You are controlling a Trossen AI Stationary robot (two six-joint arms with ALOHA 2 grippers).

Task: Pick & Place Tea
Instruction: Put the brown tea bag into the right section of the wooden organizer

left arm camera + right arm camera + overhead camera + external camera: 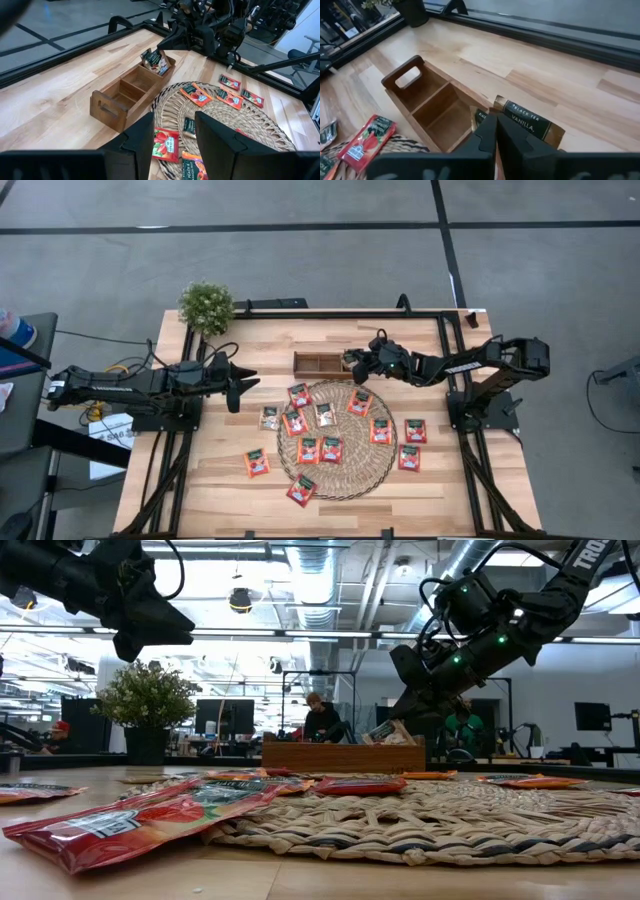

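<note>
Right end effector [352, 364] is sitting pinched shut on a dark tea sachet, over the tray's [312, 363] end compartment; loose tea sachets [360, 402] are lying nearer it. Left end effector [243, 381] is gaping, empty.

**Red-orange sachets, straw weave, brown wood**

The tea sachets [331, 448] are mostly red-orange, each with a dark green-and-white centre mark; two [325, 415] are pale grey-beige. At the right gripper [496, 131]'s black fingers [485, 137], a dark sachet [527, 125] bears a green band and white "VANILLA" lettering. The round mat [362, 463] is pale straw in a braided weave. The divided tray [427, 102] is warm brown wood. The table [210, 480] is light blond wood with streaked grain, framed in black. The plant [206, 305] is green. Beyond the left gripper [175, 131]'s black fingers, a sachet [165, 144] shows red.
</note>
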